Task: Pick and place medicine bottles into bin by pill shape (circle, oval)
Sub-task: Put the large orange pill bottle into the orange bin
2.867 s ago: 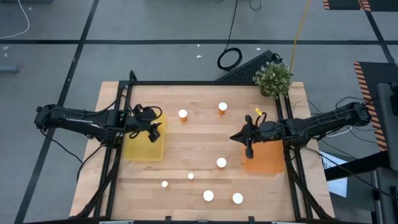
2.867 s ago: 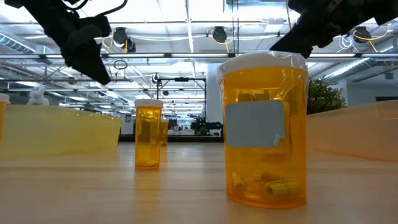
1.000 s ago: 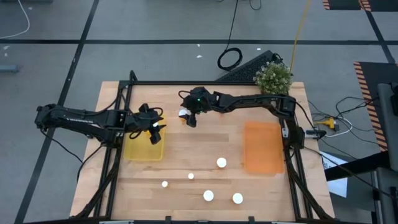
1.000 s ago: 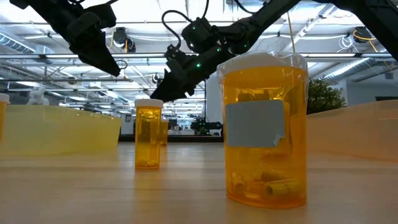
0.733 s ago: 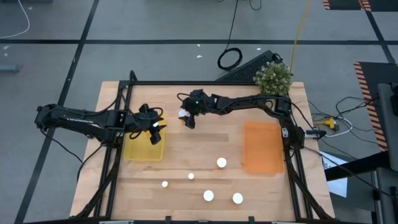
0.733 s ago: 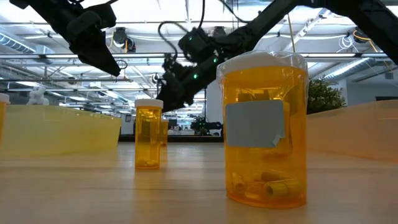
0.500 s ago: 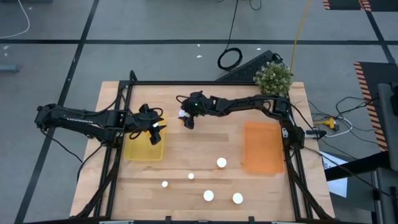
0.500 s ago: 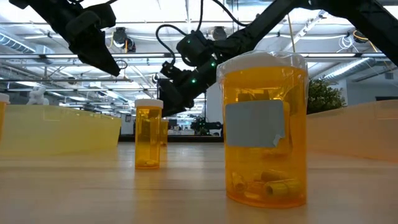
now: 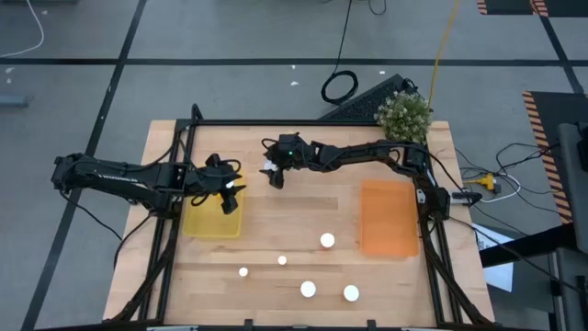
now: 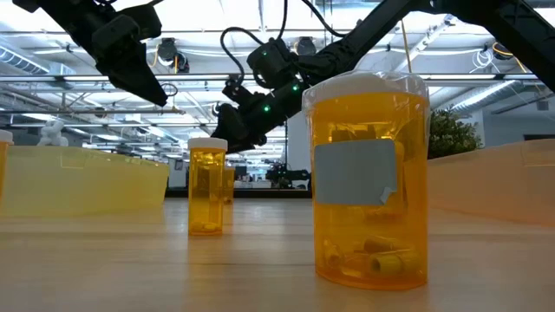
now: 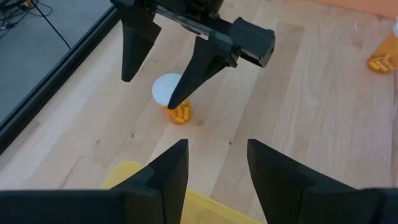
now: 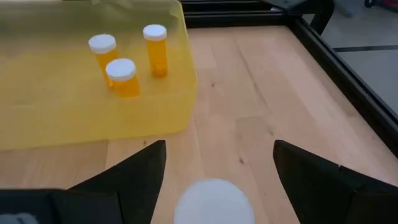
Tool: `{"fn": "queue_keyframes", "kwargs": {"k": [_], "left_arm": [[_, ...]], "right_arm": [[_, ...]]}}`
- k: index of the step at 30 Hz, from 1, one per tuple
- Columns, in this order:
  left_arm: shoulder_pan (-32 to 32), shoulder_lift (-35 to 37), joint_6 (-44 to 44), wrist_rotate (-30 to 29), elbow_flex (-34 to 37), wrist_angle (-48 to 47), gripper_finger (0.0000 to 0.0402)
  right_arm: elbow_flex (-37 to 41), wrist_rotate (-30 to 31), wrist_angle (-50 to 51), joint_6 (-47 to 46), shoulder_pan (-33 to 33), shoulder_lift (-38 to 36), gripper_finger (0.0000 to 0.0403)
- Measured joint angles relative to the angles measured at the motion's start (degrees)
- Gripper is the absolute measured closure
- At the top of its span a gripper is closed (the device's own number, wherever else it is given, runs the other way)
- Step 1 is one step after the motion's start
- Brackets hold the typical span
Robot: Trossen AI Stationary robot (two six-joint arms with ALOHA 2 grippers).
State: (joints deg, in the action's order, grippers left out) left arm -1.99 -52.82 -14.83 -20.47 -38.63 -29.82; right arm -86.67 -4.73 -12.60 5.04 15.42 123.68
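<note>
Pale planked wood forms the tabletop (image 9: 303, 221), framed by black rails, with a translucent yellow plastic bin (image 9: 213, 219) at 9 o'clock and a translucent orange plastic bin (image 9: 390, 219) at 3 o'clock. The right tool (image 11: 160, 74) reaches across toward 11 o'clock, its dark tapered fingers spread wide and straddling a small amber cylindrical medicine bottle with a round white cap (image 11: 171, 99) standing upright on the wood; the fingers do not yet appear to touch it. The left tool (image 11: 217, 165) hangs over the yellow bin, parted a moderate way and empty.

Recommended procedure: lower until the fingers bracket the amber body below the cap, centre, then close squarely; the smooth, rounded plastic may slip or tip under an off-centre squeeze. Three similar capped bottles (image 12: 127, 59) already stand in the yellow bin.
</note>
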Motion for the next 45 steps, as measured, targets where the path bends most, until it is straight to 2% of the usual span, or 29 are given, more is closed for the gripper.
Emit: {"fn": "queue_keyframes", "kwargs": {"k": [7,10,20,29,38,42,45], "left_arm": [[0.01,0.0,0.68,0.01,0.0,-0.02,0.0234],[0.01,0.0,0.7,0.02,0.0,-0.02,0.0234],[0.03,0.0,0.74,0.0,0.0,-0.04,0.0234],[0.03,0.02,0.74,0.01,0.0,-0.03,0.0234],[0.03,0.0,1.05,0.02,0.0,-0.04,0.0234],[-0.01,0.0,1.04,0.0,0.0,-0.04,0.0234],[0.01,0.0,1.03,0.0,0.0,-0.04,0.0234]], "right_arm": [[0.0,-0.24,1.75,-0.52,1.0,0.02,0.011],[0.0,-2.89,1.97,-2.66,1.37,0.0,0.011],[0.0,-2.86,4.82,-3.22,1.22,0.02,0.0111],[0.04,-1.15,5.96,-2.35,0.23,1.58,0.0141],[0.04,-1.05,5.82,-2.24,0.22,1.6,0.0203],[0.04,-1.07,5.96,-2.59,0.22,1.57,0.0202],[0.04,-1.07,5.97,-2.64,0.2,1.57,0.0185]]}}
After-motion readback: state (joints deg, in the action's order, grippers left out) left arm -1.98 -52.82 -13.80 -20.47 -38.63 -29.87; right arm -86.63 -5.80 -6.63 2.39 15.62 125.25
